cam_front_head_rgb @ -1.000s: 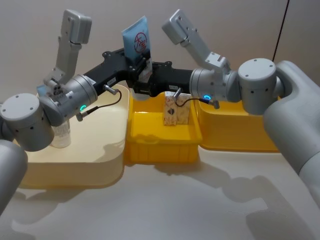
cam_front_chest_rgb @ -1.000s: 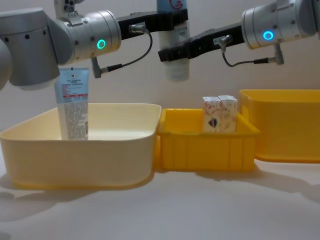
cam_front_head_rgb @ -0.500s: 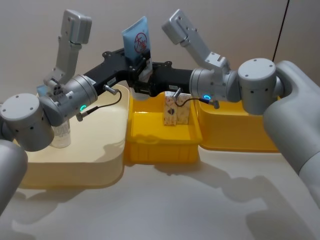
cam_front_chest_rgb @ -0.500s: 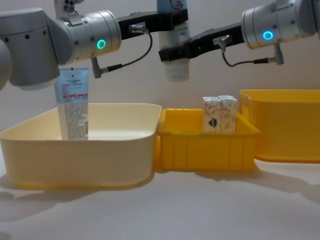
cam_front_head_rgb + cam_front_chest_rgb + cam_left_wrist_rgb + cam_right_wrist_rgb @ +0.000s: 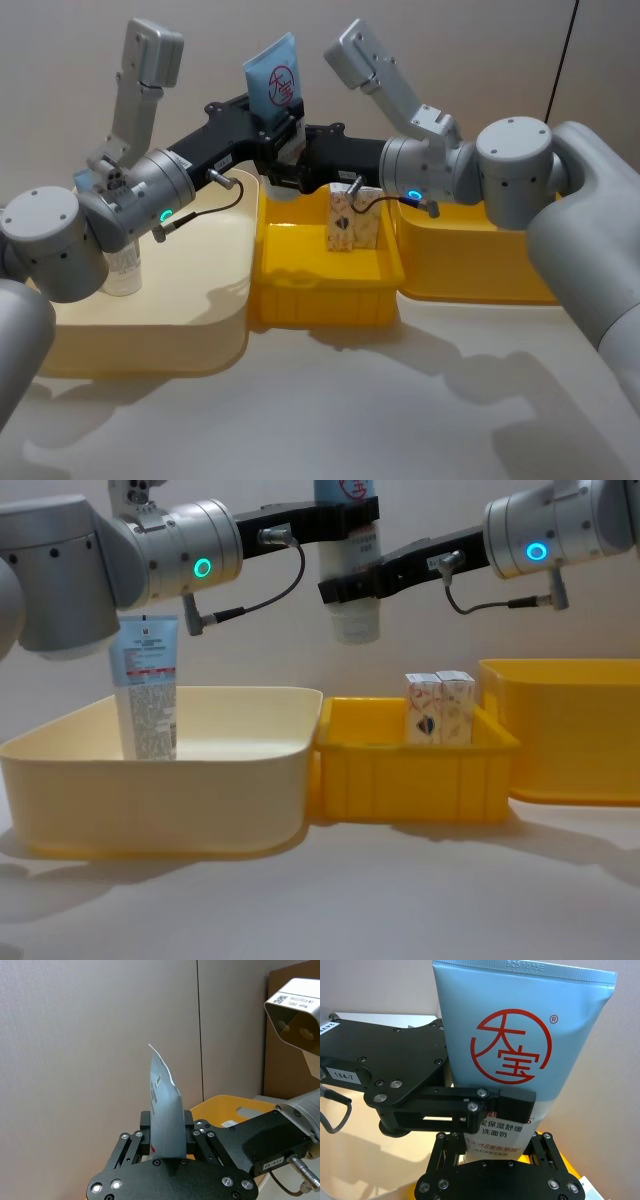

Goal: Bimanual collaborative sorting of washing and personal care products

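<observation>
Both arms meet high over the middle of the three bins, and from where I stand this looks like the hand-over itself: the left gripper (image 5: pixel 268 128) and the right gripper (image 5: pixel 290 150) are each clamped on the same pale blue tube (image 5: pixel 273 82), which stands cap down in the air above the small yellow bin (image 5: pixel 320 290). The left fingers pinch it higher up, the right fingers (image 5: pixel 506 1101) lower, across its label. My guess is that one gripper now has to let go cleanly, without tugging the tube askew, so the other can carry it to a bin. The tube carries a red ring with the characters 大宝 and an ® mark; smaller red writing below is partly covered. A second tube with a text label (image 5: pixel 146 685) stands in the cream bin (image 5: pixel 250 780), its print too small to read, and two white cartons (image 5: pixel 439 708) stand side by side in the small yellow bin.
</observation>
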`<action>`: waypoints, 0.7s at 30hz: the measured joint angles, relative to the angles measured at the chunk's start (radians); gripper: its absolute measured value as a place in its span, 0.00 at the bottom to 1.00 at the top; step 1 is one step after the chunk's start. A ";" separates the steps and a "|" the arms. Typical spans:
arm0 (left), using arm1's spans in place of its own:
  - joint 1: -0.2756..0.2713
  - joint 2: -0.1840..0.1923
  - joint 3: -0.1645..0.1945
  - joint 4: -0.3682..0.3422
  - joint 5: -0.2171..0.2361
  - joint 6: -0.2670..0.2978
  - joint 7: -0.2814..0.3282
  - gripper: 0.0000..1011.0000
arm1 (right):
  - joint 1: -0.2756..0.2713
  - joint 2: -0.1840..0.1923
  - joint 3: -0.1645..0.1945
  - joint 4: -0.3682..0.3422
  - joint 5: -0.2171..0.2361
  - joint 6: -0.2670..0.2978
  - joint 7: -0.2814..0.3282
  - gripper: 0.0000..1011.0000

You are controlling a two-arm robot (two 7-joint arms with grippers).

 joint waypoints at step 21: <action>0.000 0.000 0.000 0.000 0.000 0.000 0.000 0.96 | -0.008 0.022 0.015 -0.020 0.007 -0.003 -0.023 0.57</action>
